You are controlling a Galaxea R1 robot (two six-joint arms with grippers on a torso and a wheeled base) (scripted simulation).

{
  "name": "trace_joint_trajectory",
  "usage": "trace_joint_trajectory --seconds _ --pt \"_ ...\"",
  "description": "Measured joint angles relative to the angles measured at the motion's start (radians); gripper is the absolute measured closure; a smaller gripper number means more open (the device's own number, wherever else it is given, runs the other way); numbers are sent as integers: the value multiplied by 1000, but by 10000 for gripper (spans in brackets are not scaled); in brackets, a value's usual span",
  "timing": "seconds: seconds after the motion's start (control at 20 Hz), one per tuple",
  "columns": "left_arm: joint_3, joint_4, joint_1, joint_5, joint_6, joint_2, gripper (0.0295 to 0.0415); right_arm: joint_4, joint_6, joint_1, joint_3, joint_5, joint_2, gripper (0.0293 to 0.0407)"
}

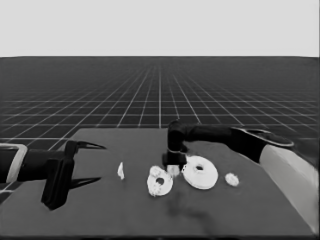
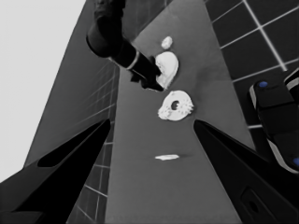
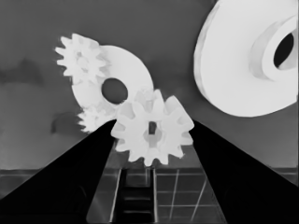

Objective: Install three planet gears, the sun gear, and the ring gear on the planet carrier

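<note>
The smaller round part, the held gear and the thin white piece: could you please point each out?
Smaller round part [image 1: 160, 183]: head view, its flat face beside the hole.
Held gear [image 3: 153, 128]: right wrist view, its face, between the right claw's fingers.
Thin white piece [image 1: 121, 171]: head view, its middle.

Larger round part [image 3: 243, 60] cut off by the right wrist view's edge. Lower gear [image 3: 93, 119] on smaller round part [image 3: 124, 70] partly hidden behind held gear [image 3: 152, 128]. Part of larger round part covered by right gripper [image 2: 152, 79] in left wrist view.
</note>
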Motion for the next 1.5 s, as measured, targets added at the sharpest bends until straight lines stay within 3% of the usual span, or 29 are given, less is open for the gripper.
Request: trace_joint_trajectory --seconds 0.2,0.3,0.4,0.7,0.8,0.85,1.2,1.35,1.5 --pt "0 0 0 0 0 0 326 2 -20 0 -53 4 33 388" --pt "0 0 0 0 0 0 326 -97 -57 -104 -112 34 50 388" --pt "0 0 0 0 0 0 326 -129 -75 -140 -144 49 60 388" --pt "0 0 0 0 0 0 326 -144 -84 -155 -161 58 65 388" --pt "0 0 0 0 0 0 326 -145 -84 -156 -162 58 65 328" --pt "0 0 0 0 0 0 326 -145 -84 -156 -162 59 65 319" --pt "0 0 0 0 0 0 326 -145 -84 -156 -162 59 65 315" --pt "0 0 0 0 0 0 326 -31 -29 -34 -70 11 39 315" --pt "0 0 0 0 0 0 326 -5 -24 -6 -61 6 37 315"
